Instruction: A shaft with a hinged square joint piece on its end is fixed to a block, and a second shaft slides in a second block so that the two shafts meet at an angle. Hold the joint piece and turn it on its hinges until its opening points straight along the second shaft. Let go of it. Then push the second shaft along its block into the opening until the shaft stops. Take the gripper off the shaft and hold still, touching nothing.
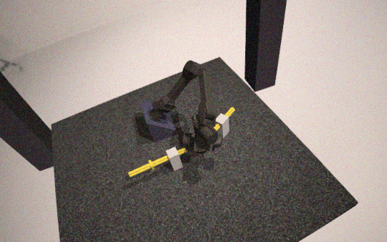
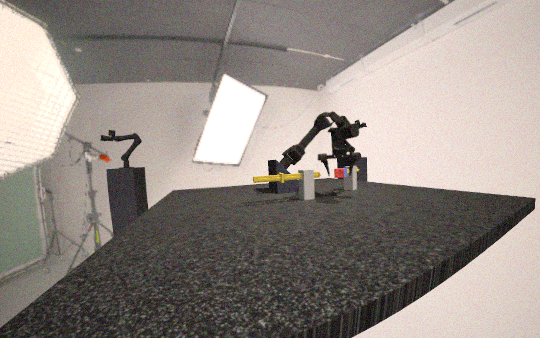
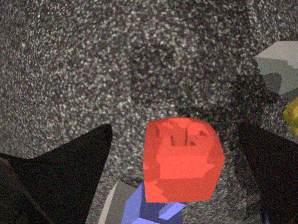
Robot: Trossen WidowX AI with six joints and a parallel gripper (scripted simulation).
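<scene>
The red joint piece [image 2: 340, 173] [image 3: 182, 160] sits on blue hinge parts [image 3: 132, 205] at the end of the fixed yellow shaft [image 1: 231, 112], whose pale block [image 1: 224, 125] [image 2: 351, 181] stands at the right in the top view. The second yellow shaft [image 1: 140, 170] [image 2: 267, 178] [image 3: 291, 116] has a collar and passes through another block [image 1: 175, 160] [image 2: 306, 186] [image 3: 282, 65]. Its end is apart from the joint piece. My gripper [image 2: 341, 167] [image 3: 177, 129] is open and empty, its fingers on either side of the red piece in the wrist view. The exact opening direction is unclear.
The arm's blue-grey base [image 1: 163, 132] [image 2: 283, 186] stands behind the second shaft. The dark table top [image 1: 251, 186] [image 2: 225, 240] carries both blocks. Dark pillars [image 1: 265, 43] [image 1: 21, 132] stand beyond its edges. The arm hides the joint piece in the top view.
</scene>
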